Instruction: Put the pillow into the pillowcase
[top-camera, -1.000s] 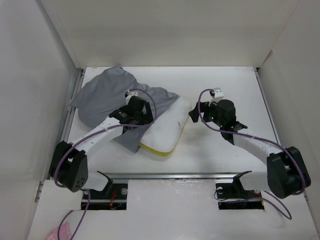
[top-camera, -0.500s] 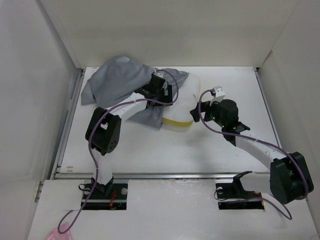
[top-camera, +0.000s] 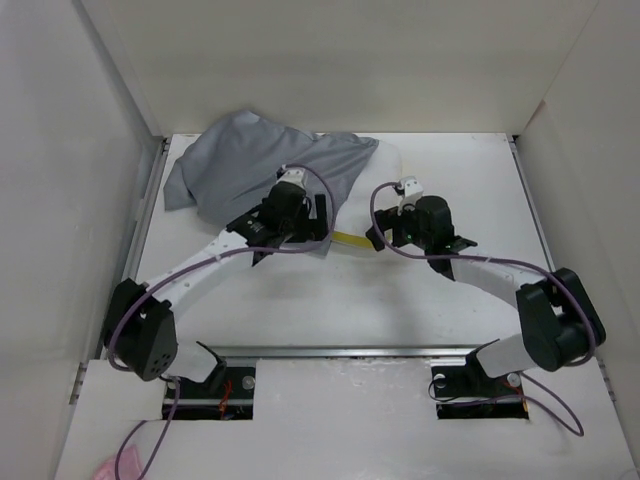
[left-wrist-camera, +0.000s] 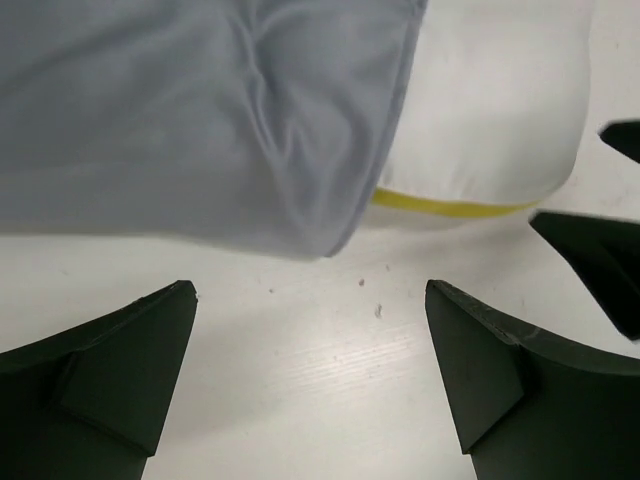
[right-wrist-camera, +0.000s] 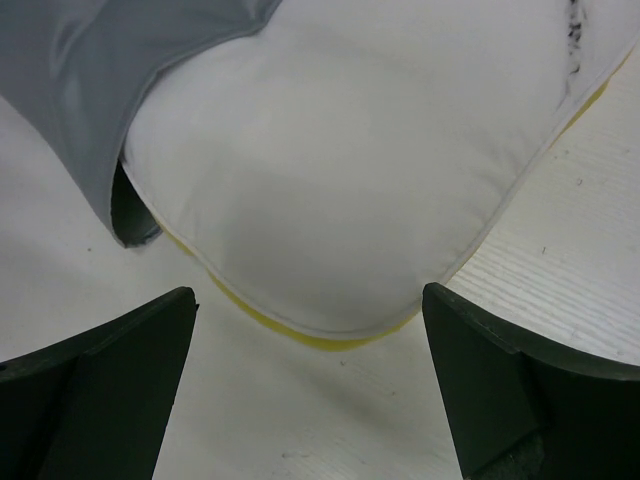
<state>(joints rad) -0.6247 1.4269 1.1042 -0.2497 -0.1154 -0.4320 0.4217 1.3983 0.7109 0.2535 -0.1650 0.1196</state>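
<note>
The grey pillowcase (top-camera: 250, 165) lies at the back left and is drawn over most of the white pillow (top-camera: 378, 190). Only the pillow's right end and yellow band stick out. My left gripper (top-camera: 318, 222) is open and empty, over bare table just short of the pillowcase's open edge (left-wrist-camera: 300, 200) and the pillow (left-wrist-camera: 490, 110). My right gripper (top-camera: 378, 232) is open and empty, its fingers either side of the pillow's near corner (right-wrist-camera: 340, 180) but not touching it. The pillowcase (right-wrist-camera: 90, 70) shows at that view's upper left. In the wrist views the left gripper (left-wrist-camera: 310, 292) and right gripper (right-wrist-camera: 307, 292) both stand wide apart.
White walls enclose the table (top-camera: 420, 300) at the back and both sides. A metal rail (top-camera: 340, 352) runs along the near edge. The right gripper's dark fingers (left-wrist-camera: 600, 250) show at the right edge of the left wrist view, close to the left gripper.
The pillow and pillowcase shifted towards the back and the case now covers more of the pillow. The left gripper rose a little and shifted slightly towards the back. The right gripper moved left.
</note>
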